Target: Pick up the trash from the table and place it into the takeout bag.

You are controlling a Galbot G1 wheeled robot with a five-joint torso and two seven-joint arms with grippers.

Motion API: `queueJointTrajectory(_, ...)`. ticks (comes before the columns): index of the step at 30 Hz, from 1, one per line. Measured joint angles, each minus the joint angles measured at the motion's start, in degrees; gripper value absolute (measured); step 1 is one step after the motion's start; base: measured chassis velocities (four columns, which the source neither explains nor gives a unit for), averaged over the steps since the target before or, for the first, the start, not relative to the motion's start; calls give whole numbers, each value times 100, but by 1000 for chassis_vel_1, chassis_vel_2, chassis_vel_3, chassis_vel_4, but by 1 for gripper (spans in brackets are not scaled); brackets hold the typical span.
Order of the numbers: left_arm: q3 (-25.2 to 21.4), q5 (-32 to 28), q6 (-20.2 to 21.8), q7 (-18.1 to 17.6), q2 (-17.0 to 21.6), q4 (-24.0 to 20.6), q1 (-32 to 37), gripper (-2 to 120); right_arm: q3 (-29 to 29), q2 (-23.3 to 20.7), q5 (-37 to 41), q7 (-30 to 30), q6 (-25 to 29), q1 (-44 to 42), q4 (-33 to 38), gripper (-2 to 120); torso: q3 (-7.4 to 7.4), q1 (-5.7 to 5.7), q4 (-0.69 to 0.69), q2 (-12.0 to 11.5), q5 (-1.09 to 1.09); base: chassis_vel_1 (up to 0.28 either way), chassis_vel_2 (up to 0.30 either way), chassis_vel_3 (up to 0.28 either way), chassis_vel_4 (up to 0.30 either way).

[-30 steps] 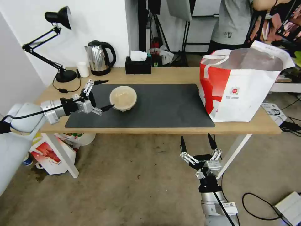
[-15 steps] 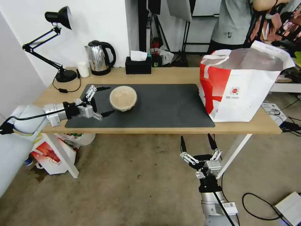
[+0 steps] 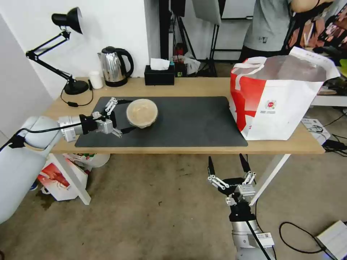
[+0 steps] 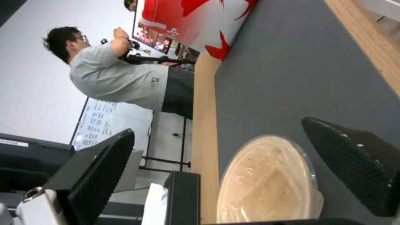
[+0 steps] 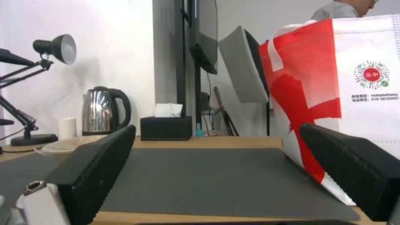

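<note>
Both L gripper [image 3: 127, 115] fingers spread, flanking beige bowl [image 3: 142, 113].

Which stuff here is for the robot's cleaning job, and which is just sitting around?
For the job:
beige bowl
takeout bag
table
left gripper, jaws open around the bowl

Just lying about:
kettle
desk lamp
tissue box
small white cup

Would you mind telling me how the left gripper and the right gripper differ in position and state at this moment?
The left gripper reaches sideways over the table, level with the dark mat; the right gripper points upward in front of the table's front edge, over the floor. The left gripper's fingers flank the beige clear-lidded bowl without closing on it; the right gripper has nothing between its fingers. Both are open.
</note>
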Motion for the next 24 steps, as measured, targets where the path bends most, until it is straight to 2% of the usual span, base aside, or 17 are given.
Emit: queueJointTrajectory(24,217,202,-72,137,-95,271,-423,100,0,0,0,0,0,0,0,100,0,0,0,0,0,0,0,0,0)
